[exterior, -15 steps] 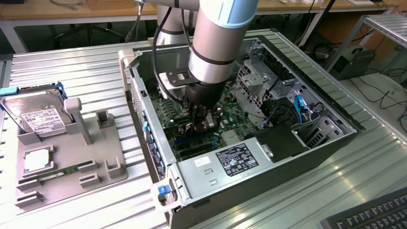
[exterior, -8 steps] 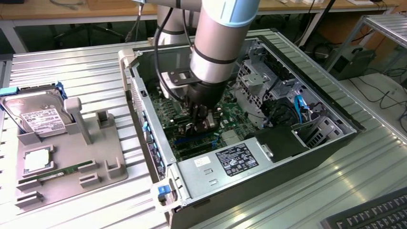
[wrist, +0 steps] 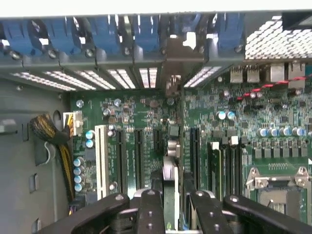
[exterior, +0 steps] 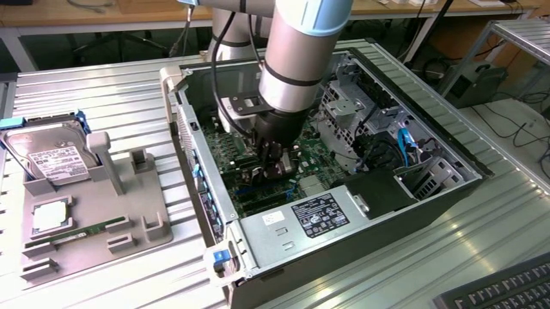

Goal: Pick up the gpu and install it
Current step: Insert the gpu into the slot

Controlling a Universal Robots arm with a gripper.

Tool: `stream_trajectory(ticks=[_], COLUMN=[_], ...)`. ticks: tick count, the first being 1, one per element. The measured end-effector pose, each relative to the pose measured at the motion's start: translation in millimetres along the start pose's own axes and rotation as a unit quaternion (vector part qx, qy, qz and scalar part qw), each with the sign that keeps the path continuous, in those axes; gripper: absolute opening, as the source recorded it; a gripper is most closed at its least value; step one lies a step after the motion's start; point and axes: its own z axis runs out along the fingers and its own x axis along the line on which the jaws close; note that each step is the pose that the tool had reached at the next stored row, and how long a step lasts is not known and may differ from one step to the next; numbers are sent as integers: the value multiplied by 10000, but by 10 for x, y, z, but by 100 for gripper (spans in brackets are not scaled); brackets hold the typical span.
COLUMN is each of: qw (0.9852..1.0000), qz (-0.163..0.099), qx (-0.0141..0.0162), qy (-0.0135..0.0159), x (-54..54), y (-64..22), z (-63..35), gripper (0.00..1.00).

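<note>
**A:** Down inside the PC case (exterior: 434, 212), gripper (exterior: 277, 168) sits low over the motherboard (wrist: 141, 112), arm coming in from above.

**B:** Got the gpu?

**A:** Yep. On the wrist view the gpu (wrist: 169, 171) is edge-on between the fingers (wrist: 148, 209), jaws closed on it. Its silver bracket (wrist: 174, 73) is up by the rear wall, at the one open bay among the blue clips (wrist: 146, 34).

**B:** Seated yet?

**A:** Can't tell, the slot under it is hidden by the card itself. I'd guess not fully down.

**B:** So what matters now?

**A:** Card edge has to run parallel w/ the long black slots (wrist: 139, 161), no yaw. Bracket must drop into the rear opening, not ride up on the vent covers (wrist: 122, 78). Then straight down, even pressure, no rocking.

**B:** Hazards?

**A:** Little caps (wrist: 224, 115) and RAM sticks (wrist: 222, 161) are near on one side, white slot (wrist: 101, 156) further off on the other. Any tilt and the edge connector prob misses. The cable bundle (wrist: 46, 131) is well apart, no issue.

**B:** Other stuff?

**A:** Just a hard drive (exterior: 47, 158), a CPU and a RAM stick on the grey holder (exterior: 94, 219), exterior view's left, well apart from the case. Not involved.
</note>
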Motion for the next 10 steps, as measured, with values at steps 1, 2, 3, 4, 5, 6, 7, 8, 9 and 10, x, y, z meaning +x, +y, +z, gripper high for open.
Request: stream_trajectory(ticks=[1,2,3,4,5,6,7,8,9,10], qw=[10000,10000,10000,10000,10000,10000,10000,10000,10000,10000], qz=[0,-1,-1,0,0,0,0,-1,-1,-1], qx=[-1,-1,-1,-1,-1,-1,0,0,-1,-1], qy=[2,2,1,1,1,1,0,-2,-3,-4], x=[-1,-8,-12,-18,-24,-31,-40,-47,-53,-55], y=[0,-1,0,0,1,1,1,2,2,2], z=[-1,-1,-1,-2,-3,-5,-8,-12,-19,-29], gripper=[26,26,26,26,26,26,26,26,26,26])
